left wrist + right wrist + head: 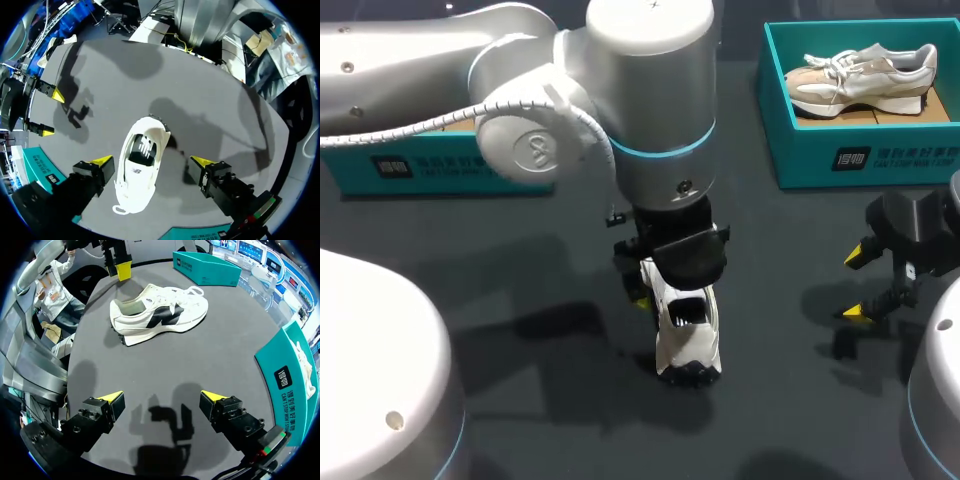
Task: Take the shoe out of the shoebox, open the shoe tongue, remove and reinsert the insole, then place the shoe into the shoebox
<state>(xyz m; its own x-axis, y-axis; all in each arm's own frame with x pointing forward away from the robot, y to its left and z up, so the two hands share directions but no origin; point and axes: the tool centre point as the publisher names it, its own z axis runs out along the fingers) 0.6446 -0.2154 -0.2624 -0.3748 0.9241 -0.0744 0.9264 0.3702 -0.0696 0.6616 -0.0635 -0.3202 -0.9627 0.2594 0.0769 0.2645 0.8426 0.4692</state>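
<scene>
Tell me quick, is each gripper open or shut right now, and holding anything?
Left gripper: open, fingers either side of the white-and-black sneaker.
Right gripper: open, holding nothing.

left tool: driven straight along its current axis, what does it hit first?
The white sneaker. The left tool points down at it, with its open fingers on either side, and the sneaker sits on the dark table. The remaining gap above the sneaker is unclear.

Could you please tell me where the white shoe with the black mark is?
The white shoe sits on the table at the head view's middle, under the left gripper, between its open fingers.
</scene>
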